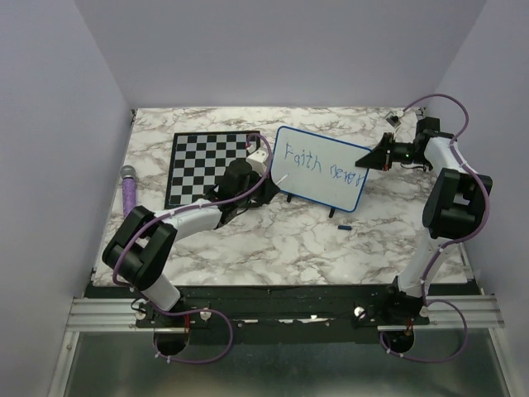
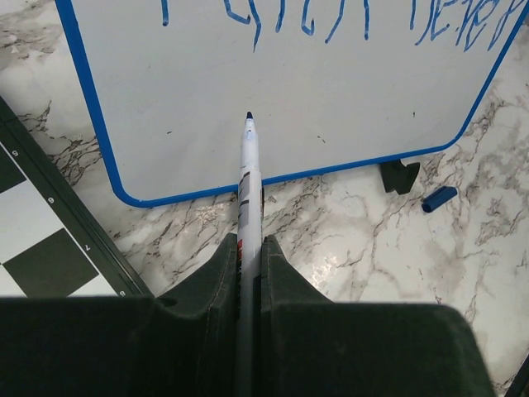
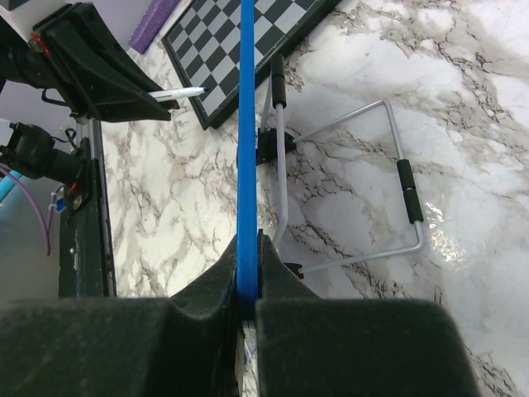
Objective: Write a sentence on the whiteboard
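The whiteboard (image 1: 321,168), white with a blue frame, stands tilted on the marble table. Blue handwriting, the sentence (image 1: 322,165), reads "Faith never" in one line along the top. My left gripper (image 1: 266,184) is shut on a white marker (image 2: 248,178); its blue tip sits at the board's lower left, under the writing (image 2: 331,21). My right gripper (image 1: 382,154) is shut on the board's right edge, seen edge-on as a blue strip (image 3: 246,132). The board's wire stand (image 3: 355,182) shows behind it.
A black-and-white chessboard (image 1: 207,165) lies left of the whiteboard. A purple object (image 1: 130,188) lies at the table's left edge. A small blue marker cap (image 1: 345,225) lies on the marble in front of the board, also in the left wrist view (image 2: 438,198).
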